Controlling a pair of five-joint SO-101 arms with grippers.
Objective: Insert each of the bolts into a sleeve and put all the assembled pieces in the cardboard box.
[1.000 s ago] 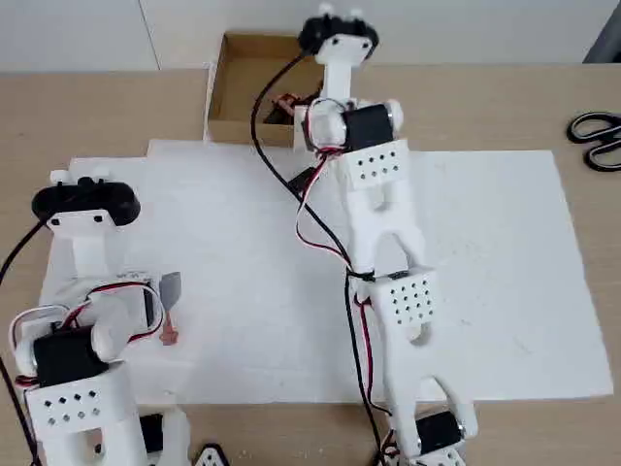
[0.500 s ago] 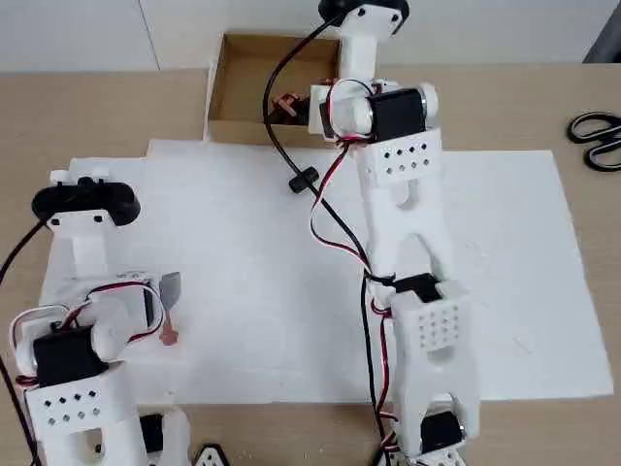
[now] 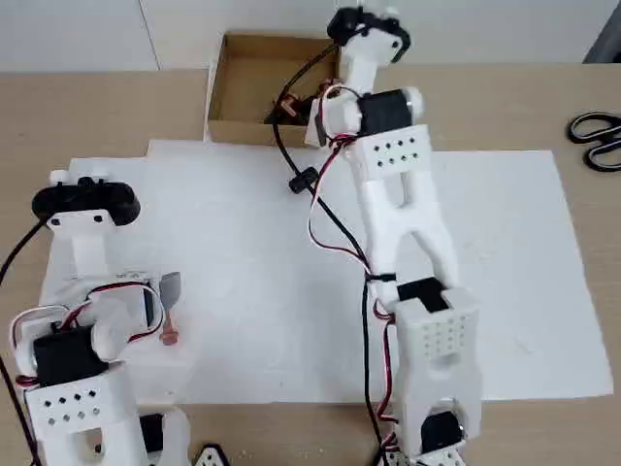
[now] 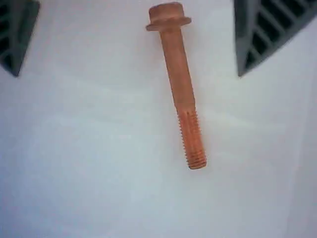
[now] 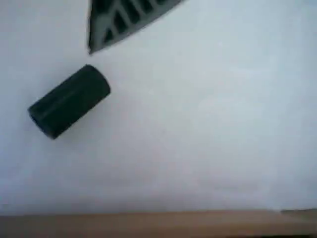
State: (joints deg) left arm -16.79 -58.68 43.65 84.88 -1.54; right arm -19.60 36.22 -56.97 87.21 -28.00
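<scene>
Foam-covered table (image 3: 116,107): left end effector (image 4: 128,59), jaws apart, straddles a copper bolt (image 3: 169,328), lower left; grasping it for the black sleeve (image 5: 69,108) seems next.

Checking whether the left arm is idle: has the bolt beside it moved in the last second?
No. The bolt lies at the same spot on the white sheet, no nearer its front edge.
</scene>
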